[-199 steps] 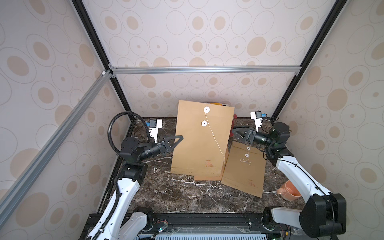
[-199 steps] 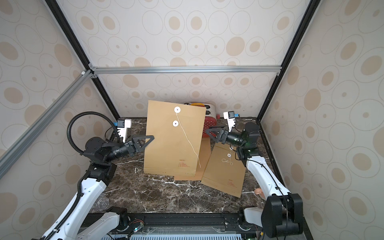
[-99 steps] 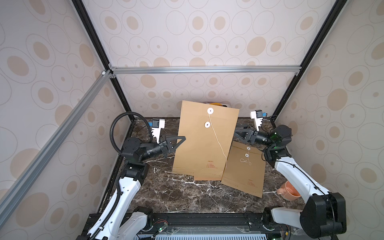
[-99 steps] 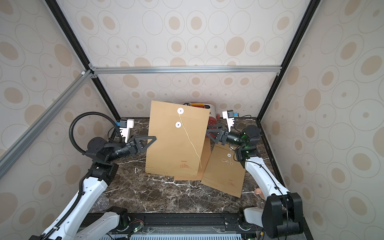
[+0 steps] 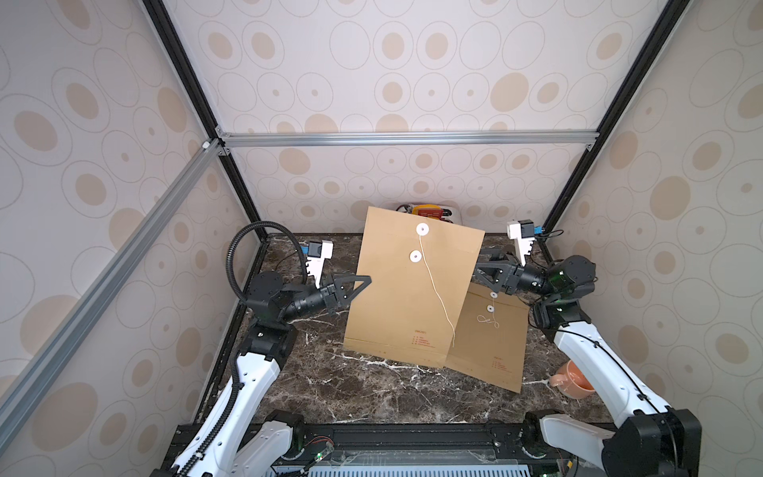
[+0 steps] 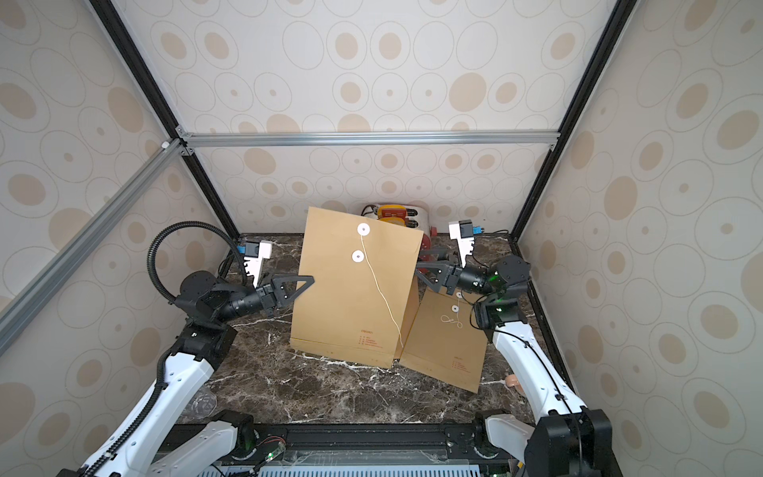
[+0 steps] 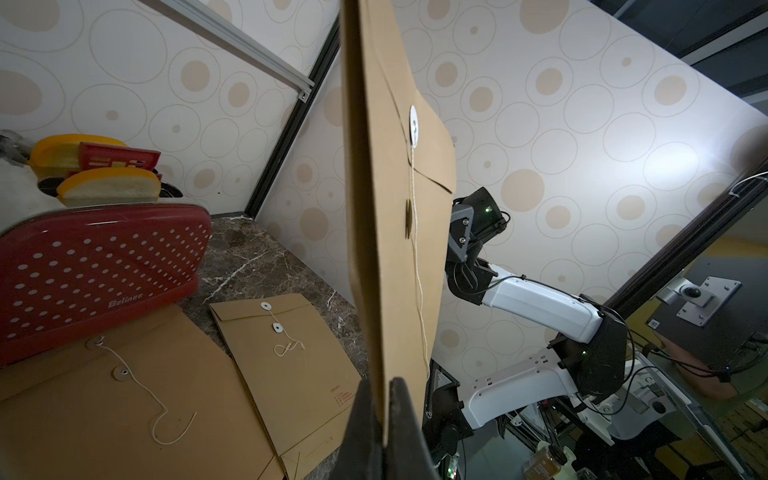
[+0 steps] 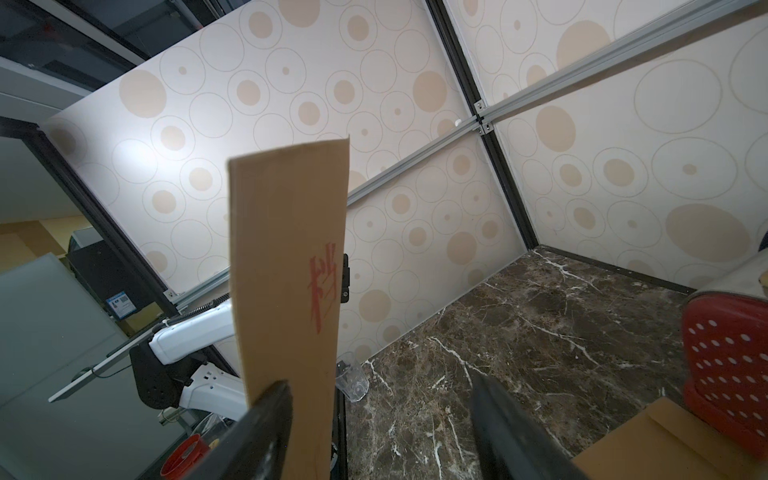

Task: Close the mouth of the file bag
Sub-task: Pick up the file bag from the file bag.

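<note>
Left fingers (image 5: 366, 281) are clamped on the 9 o'clock edge of the kraft file bag (image 5: 408, 297), which is held upright over mid-tabletop (image 5: 371, 392). Its flap looks folded down and its string (image 5: 437, 297) hangs loose. Right fingers (image 8: 266, 432) stand apart at its 3 o'clock edge. Likely next: catch the string and wind it round the lower button (image 5: 415, 257). A toaster (image 5: 429, 211) crowds 12 o'clock and a flat file bag (image 5: 491, 342) lies at 4.
</note>
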Robot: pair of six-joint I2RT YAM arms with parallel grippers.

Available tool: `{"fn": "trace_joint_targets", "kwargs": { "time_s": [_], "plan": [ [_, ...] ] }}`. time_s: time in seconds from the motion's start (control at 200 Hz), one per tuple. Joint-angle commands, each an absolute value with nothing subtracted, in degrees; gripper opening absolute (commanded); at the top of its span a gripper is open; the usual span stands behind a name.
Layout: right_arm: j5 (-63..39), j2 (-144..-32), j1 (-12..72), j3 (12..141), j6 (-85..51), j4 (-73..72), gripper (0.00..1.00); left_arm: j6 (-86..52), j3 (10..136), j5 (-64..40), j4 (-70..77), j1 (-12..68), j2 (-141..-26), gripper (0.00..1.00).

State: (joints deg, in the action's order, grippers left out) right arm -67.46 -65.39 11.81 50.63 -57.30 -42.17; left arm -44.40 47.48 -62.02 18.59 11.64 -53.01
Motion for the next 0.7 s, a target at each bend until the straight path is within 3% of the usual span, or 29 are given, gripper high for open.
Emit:
{"fn": "trace_joint_targets", "kwargs": {
  "time_s": [0.0,0.486,0.696],
  "plan": [
    [-68.67,-63.21,11.38,50.06,-55.38,-40.17,0.74,-41.59,50.75,-62.14,17.46,11.87,-52.13,0.00],
    [-67.06,-64.41,6.24,48.58,-65.75,-51.73,0.77,-40.88,51.85,-60.92,16.45,11.89,-51.85,0.00],
    [-66.76,-65.51,7.12,49.96,-60.74,-45.12,0.78,-45.63,52.98,-61.26,23.56,11.93,-52.81,0.00]
  ]
}}
